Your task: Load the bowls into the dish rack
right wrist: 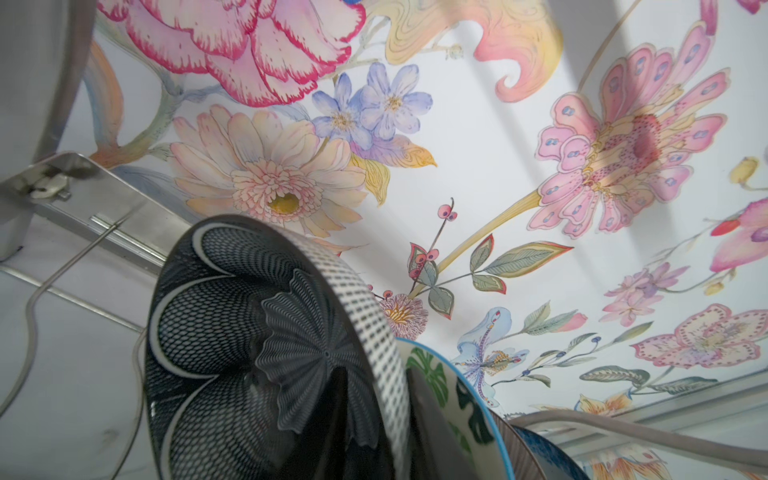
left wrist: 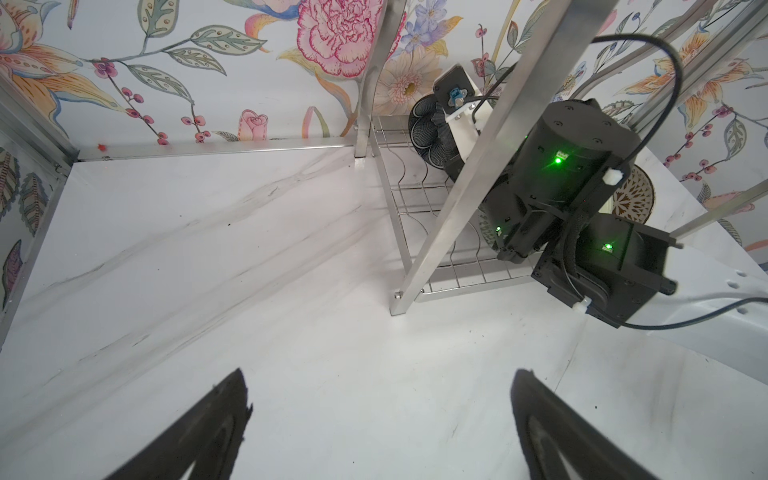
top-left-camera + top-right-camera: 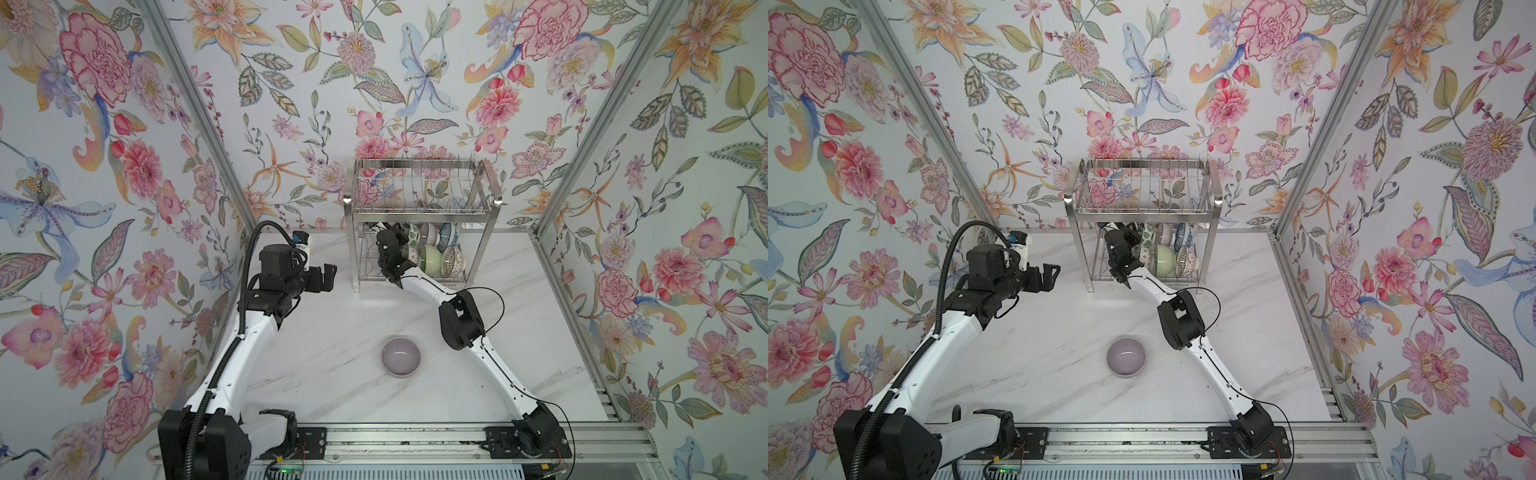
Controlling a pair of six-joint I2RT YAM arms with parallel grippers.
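Left gripper (image 2: 380, 386) spread wide, empty. Right gripper (image 3: 397, 239) straddles dark flower bowl (image 1: 257, 332) rim on dish rack (image 3: 419, 203) lower shelf, desk (image 3: 332, 365) rear edge; grip cannot be told. Lilac bowl (image 3: 400, 357) upright near front edge

The rack (image 3: 419, 213) stands at the back of the table (image 3: 324, 374), by the rear wall (image 3: 374, 62). Bowls (image 3: 432, 259) stand on edge in two rows on its lower shelf. A lone bowl (image 3: 400, 357) sits upright on the table in front of the rack, between the left arm (image 3: 232, 361) and the right arm (image 3: 490, 361).
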